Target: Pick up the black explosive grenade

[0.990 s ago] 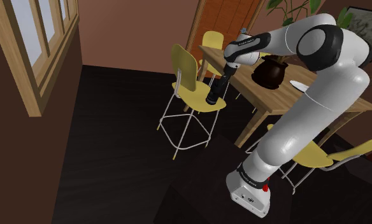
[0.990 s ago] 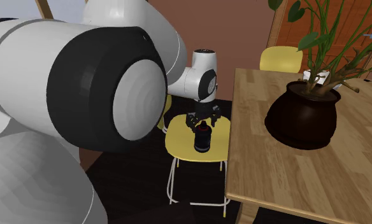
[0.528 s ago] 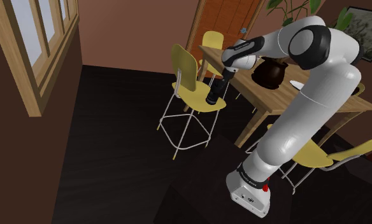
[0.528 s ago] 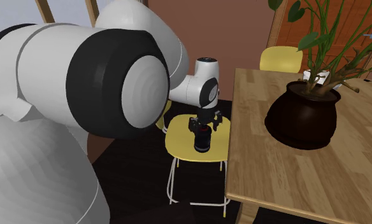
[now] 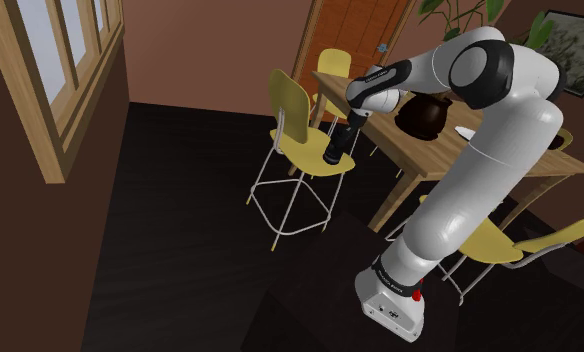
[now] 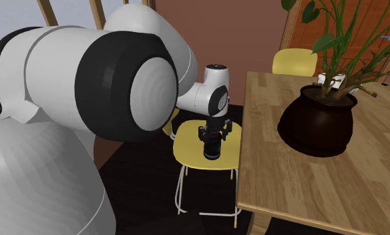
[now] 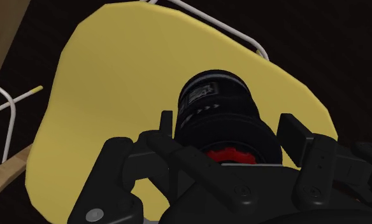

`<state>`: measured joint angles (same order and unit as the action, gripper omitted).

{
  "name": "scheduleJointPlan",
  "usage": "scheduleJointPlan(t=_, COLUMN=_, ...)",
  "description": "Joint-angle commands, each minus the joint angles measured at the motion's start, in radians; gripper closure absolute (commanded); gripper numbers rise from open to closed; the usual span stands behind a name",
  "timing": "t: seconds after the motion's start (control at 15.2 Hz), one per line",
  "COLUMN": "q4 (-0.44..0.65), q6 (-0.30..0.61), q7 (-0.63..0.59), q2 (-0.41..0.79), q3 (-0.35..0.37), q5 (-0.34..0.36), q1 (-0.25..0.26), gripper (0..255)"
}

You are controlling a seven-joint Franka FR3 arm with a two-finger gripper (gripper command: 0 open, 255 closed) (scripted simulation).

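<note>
The black grenade (image 7: 220, 118) is being carried upright by the yellow seat of a chair (image 7: 108, 89), directly under the tool (image 7: 229, 124) and in line with it. A red part at the grenade's top is being shown close under the tool's palm. In the wrist view the grenade's upper body is being straddled by the two fingers (image 7: 167, 124), which are being held apart, one just beside each flank. Whether the flanks are being touched cannot be told, and nothing is being clasped, so the tool is being read as wide open and without a load.

In the second exterior view the tool (image 6: 214, 132) is being held straight down over the grenade (image 6: 213, 149), near the middle of the seat (image 6: 190, 148). A wooden table (image 6: 307, 193) with a dark plant pot (image 6: 317, 123) is being shown just beside the chair, on the side away from the arm's bulk.

The step in hand is being judged as the end of the approach, with the grasp not yet made. What is being called for next is a closing of the fingers on the body, squarely across its round sides so that it is not being tipped or rolled on the smooth seat, and then a straight lift clear of the seat, with the table's edge being kept well apart.
</note>
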<state>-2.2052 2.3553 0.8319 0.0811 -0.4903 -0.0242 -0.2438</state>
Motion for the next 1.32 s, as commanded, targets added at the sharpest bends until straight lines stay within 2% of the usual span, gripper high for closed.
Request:
scheduleJointPlan(t=0.0, q4=-0.002, q6=0.0, q7=0.0, q2=0.001, q3=0.0, q5=0.001, q1=0.0, gripper=255)
scheduleJointPlan(t=0.26, q4=0.0, q6=0.0, q7=0.002, q2=0.002, q3=-0.001, q5=-0.001, q1=-0.001, gripper=255)
scheduleJointPlan(t=1.25, q4=0.1, q6=-0.195, q7=-0.041, q2=-0.105, q3=0.0, q5=0.065, q1=0.007, gripper=255)
